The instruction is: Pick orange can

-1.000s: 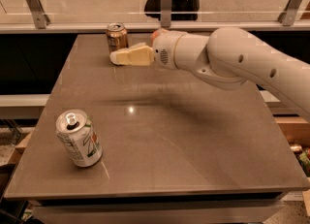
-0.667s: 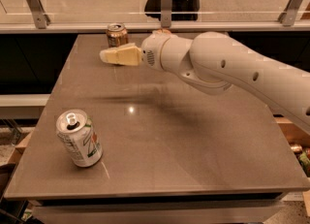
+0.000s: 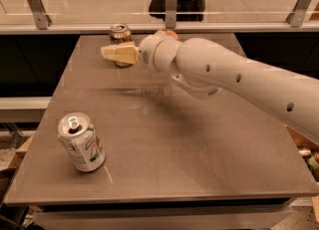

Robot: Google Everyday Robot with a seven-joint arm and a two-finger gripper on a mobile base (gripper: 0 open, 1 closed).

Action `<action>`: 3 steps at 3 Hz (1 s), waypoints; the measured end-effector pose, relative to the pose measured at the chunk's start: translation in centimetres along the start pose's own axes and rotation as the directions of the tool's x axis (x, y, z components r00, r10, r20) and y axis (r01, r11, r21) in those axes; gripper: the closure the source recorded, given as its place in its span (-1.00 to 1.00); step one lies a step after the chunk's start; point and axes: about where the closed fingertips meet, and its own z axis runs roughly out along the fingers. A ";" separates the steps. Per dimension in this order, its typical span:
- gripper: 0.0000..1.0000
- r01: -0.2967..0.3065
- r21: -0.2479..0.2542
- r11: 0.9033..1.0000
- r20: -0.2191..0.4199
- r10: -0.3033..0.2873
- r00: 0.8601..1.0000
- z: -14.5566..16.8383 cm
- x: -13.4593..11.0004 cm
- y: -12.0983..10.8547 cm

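The orange can, bronze with a silver top and pull tab, stands upright at the far left edge of the brown table. My gripper, with pale yellow fingers pointing left, hangs in front of the can's lower half and hides part of it. The white arm reaches in from the right across the table. I cannot tell whether the fingers touch the can.
A white-and-green can stands upright near the front left of the table. A round orange-red apple peeks out behind the arm's wrist. A glass rail with metal posts runs along the far side.
The gripper has moved left, from right of the orange can to in front of its lower half. Both cans stayed in place.
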 end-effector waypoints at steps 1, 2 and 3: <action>-1.00 0.003 0.031 0.999 0.013 -0.004 1.000 1.1 0.4 -1.7; -1.00 0.015 0.020 1.000 0.016 -0.016 1.000 2.6 0.5 -2.5; -1.00 0.044 -0.007 0.999 0.020 -0.044 0.999 4.4 -0.2 -3.2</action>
